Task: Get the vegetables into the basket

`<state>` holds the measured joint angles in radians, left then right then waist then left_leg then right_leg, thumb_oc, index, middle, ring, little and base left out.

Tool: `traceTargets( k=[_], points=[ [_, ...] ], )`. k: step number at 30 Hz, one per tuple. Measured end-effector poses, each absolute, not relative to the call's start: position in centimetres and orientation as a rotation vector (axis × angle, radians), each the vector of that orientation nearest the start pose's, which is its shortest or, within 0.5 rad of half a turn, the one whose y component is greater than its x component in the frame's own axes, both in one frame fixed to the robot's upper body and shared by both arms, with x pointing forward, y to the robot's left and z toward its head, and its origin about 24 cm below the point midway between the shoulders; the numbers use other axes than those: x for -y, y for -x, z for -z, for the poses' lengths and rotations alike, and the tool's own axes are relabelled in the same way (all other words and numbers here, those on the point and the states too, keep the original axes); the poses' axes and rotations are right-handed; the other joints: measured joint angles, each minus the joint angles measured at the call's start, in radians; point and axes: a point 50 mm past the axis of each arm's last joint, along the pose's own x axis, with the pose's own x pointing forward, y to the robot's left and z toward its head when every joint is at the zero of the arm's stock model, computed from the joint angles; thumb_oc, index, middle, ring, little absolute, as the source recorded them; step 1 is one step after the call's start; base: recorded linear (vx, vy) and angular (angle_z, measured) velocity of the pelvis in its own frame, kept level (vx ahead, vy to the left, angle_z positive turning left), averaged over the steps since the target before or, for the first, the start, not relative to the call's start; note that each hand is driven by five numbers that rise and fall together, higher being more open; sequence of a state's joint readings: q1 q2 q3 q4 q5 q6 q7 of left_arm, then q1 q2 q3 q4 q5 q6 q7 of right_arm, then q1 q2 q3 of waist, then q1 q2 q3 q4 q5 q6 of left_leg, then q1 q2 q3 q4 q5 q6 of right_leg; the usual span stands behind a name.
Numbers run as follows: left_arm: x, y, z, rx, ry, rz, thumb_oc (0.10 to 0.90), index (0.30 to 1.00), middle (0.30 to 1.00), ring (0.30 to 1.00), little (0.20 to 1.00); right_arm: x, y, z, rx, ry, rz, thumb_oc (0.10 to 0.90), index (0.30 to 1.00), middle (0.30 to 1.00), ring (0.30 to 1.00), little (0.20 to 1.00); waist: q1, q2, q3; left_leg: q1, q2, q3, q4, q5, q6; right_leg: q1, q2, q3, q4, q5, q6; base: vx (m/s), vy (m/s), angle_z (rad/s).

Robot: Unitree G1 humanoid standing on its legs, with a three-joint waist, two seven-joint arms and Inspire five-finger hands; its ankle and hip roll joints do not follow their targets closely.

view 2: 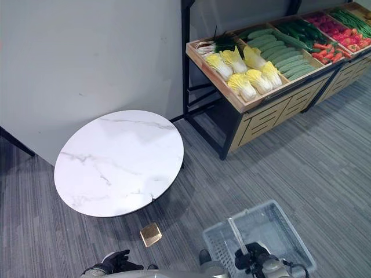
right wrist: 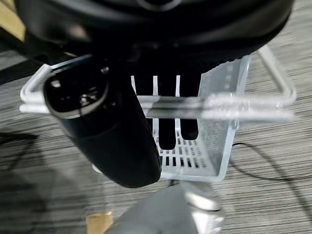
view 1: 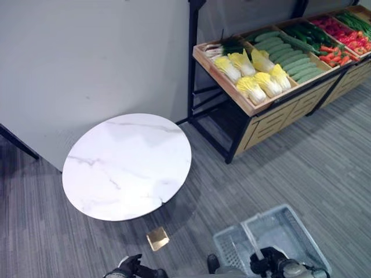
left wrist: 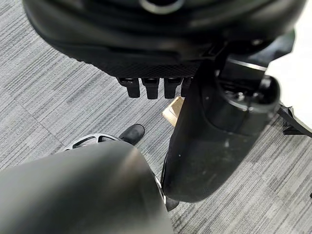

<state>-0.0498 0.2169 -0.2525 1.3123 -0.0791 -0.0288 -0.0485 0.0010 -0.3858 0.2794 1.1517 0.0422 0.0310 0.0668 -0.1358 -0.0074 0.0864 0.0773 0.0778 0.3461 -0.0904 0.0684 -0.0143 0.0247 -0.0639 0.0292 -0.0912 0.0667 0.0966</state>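
The basket [view 1: 272, 234] is pale grey plastic with slots in its walls and floor. It has a thin clear handle [right wrist: 214, 105] across the top. It hangs low on the right, over the grey carpet [view 1: 301, 168], and nothing lies in it. The right hand [view 2: 250, 258] holds it: in the right wrist view the fingers [right wrist: 168, 124] curl over the handle bar and the thumb [right wrist: 105, 131] sits on the near side. The bottom edge of the head views cuts off the near part of the basket.

The vegetables sit on a wooden stand [view 1: 272, 119] at the back right, well apart from the basket. The first bin holds cabbages [view 1: 255, 75], yellow on top and white below. I count about seven, but they are packed tight, so it is hard to be sure. Some leafy greens [view 1: 232, 44] lie at the back of that bin. The next bin holds long green cucumbers [view 1: 293, 58], too many and too close to count. Past that is a bin of red and orange carrots [view 1: 342, 43], then more green things [view 2: 353, 20] cut off at the corner.

One round white table [view 1: 127, 165] with grey veins stands on the left, by the wall [view 1: 93, 58]. One small gold square [view 1: 157, 238] lies on the carpet near it.

The left hand [view 1: 128, 266] is low on the left. Its fingers [left wrist: 151, 87] are spread open and hold nothing.
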Motion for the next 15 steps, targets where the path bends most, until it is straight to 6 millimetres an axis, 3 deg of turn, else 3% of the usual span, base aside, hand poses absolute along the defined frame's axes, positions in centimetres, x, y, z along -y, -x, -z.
traceTargets(
  k=[5,6,7,8,9,10,11,12,13,14,15],
  points=[
    [-21.6,-9.9,16.4,-1.239,-0.275,0.089,0.9,1.0,1.0,1.0,1.0,26.8,-8.5,15.3,-1.282,0.395,-0.032,0.4,0.3,0.3,0.3,0.3,-0.003,0.004,-0.003,-0.022,0.022,-0.031,0.002,0.01,-0.023,-0.007,0.026,-0.022,0.005,-0.01,-0.017,0.02,-0.131,0.15],
    [-21.6,-10.0,16.4,-1.234,-0.276,0.088,0.9,1.0,1.0,1.0,1.0,26.6,-8.4,15.3,-1.284,0.382,-0.029,0.4,0.3,0.3,0.3,0.3,0.001,0.003,-0.003,-0.036,0.031,-0.037,0.018,0.008,-0.029,-0.014,0.033,-0.027,0.009,-0.016,-0.025,-0.02,-0.109,0.14],
    [-21.8,-10.5,16.2,-1.22,-0.263,0.068,0.9,1.0,1.0,1.0,1.0,26.2,-8.4,15.5,-1.283,0.364,-0.03,0.4,0.3,0.3,0.3,0.3,0.02,-0.016,0.01,-0.072,0.038,-0.073,0.1,0.004,-0.049,-0.024,0.03,-0.027,0.025,-0.033,-0.057,0.04,-0.026,-0.03],
    [-22.2,-11.8,15.8,-1.18,-0.257,0.048,0.9,1.0,1.0,1.0,1.0,25.7,-8.9,15.6,-1.275,0.353,-0.038,0.4,0.3,0.3,0.3,0.3,0.052,-0.053,0.029,-0.129,0.035,-0.173,0.213,0.018,-0.076,-0.029,0.017,-0.014,0.035,-0.026,-0.075,0.08,0.058,-0.17],
    [-22.1,-12.0,15.8,-1.17,-0.252,0.05,0.9,1.0,1.0,1.0,1.0,25.8,-9.1,15.5,-1.277,0.359,-0.038,0.4,0.3,0.3,0.3,0.3,0.058,-0.066,0.036,-0.16,0.036,-0.248,0.258,0.005,-0.096,-0.024,0.018,0.002,0.037,-0.017,-0.076,0.14,0.158,-0.29],
    [-21.9,-12.2,15.7,-1.161,-0.246,0.056,0.9,1.0,1.0,1.0,1.0,26.1,-9.8,15.3,-1.263,0.372,-0.032,0.4,0.3,0.3,0.3,0.3,0.062,-0.066,0.036,-0.172,0.018,-0.369,0.25,-0.029,-0.135,-0.024,0.017,0.016,0.023,-0.017,-0.082,0.09,0.125,-0.41],
    [-21.2,-12.3,15.8,-1.161,-0.246,0.078,0.9,1.0,1.0,1.0,1.0,26.6,-10.6,15.0,-1.248,0.395,-0.023,0.4,0.3,0.3,0.3,0.3,0.067,-0.063,0.039,-0.152,0.006,-0.475,0.087,-0.035,-0.139,-0.027,0.015,0.042,0.004,0.002,-0.061,0.06,0.23,-0.42],
    [-21.0,-12.6,15.8,-1.157,-0.239,0.08,0.9,1.0,1.0,1.0,1.0,27.0,-10.9,14.8,-1.239,0.407,-0.01,0.4,0.3,0.3,0.3,0.3,0.068,-0.058,0.049,-0.149,0.007,-0.498,0.031,-0.03,-0.134,-0.03,0.016,0.047,0.004,0.0,-0.069,0.01,0.205,-0.95],
    [-20.7,-12.8,15.8,-1.15,-0.232,0.082,0.9,1.0,1.0,1.0,1.0,27.8,-11.3,14.3,-1.206,0.423,0.006,0.4,0.3,0.3,0.3,0.3,0.059,-0.031,0.056,-0.131,0.004,-0.44,0.048,-0.022,-0.103,-0.025,0.025,0.089,0.005,0.012,-0.056,0.01,0.428,-0.81],
    [-20.7,-12.7,15.8,-1.153,-0.23,0.083,0.9,1.0,1.0,1.0,1.0,28.0,-11.5,14.2,-1.197,0.429,0.008,0.4,0.3,0.3,0.3,0.3,0.049,-0.021,0.055,-0.122,-0.006,-0.43,0.055,-0.017,-0.095,-0.022,0.025,0.093,0.005,0.013,-0.051,-0.01,0.332,-0.88],
    [-20.9,-12.7,15.8,-1.155,-0.24,0.083,0.9,1.0,1.0,1.0,1.0,27.6,-11.7,14.3,-1.187,0.415,0.016,0.4,0.3,0.3,0.3,0.3,0.039,-0.027,0.061,-0.098,-0.037,-0.413,0.025,0.017,-0.043,-0.033,0.009,0.114,0.015,0.015,-0.034,-0.02,0.318,-0.87]
  ],
)
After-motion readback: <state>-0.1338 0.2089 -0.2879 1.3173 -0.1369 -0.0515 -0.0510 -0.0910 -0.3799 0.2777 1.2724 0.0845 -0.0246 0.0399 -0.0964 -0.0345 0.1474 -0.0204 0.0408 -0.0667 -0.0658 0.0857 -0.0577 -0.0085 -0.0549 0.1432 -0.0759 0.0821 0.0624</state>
